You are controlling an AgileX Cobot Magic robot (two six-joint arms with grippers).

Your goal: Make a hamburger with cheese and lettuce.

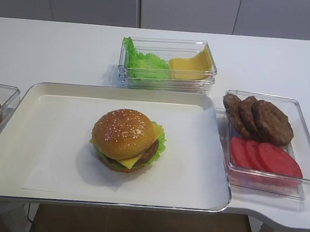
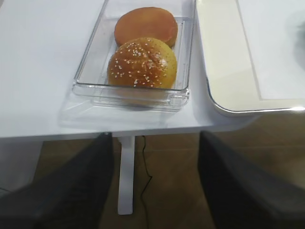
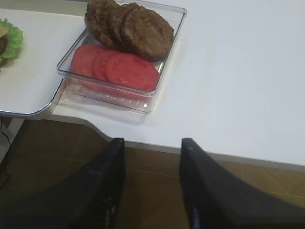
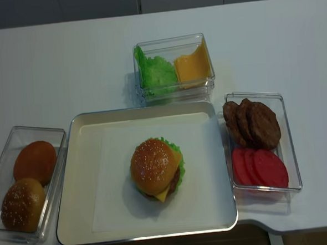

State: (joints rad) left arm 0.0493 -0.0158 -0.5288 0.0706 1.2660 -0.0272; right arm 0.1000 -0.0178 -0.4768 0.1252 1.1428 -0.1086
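Black left tool and right tool hover off-table.

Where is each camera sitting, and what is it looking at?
Exterior high: in front, above the table, facing the hamburger on the tray; no robot shows.
Exterior high (realsense): higher up, looking steeply down on everything; no robot.
Right wrist: above the table's edge, facing the tomato slices; right hand.
Left wrist: facing the sesame bun; left hand.
Both exterior views share the hamburger.

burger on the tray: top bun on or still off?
On. The hamburger stands on the tray with its sesame bun capping it; cheese and lettuce peek out beneath.
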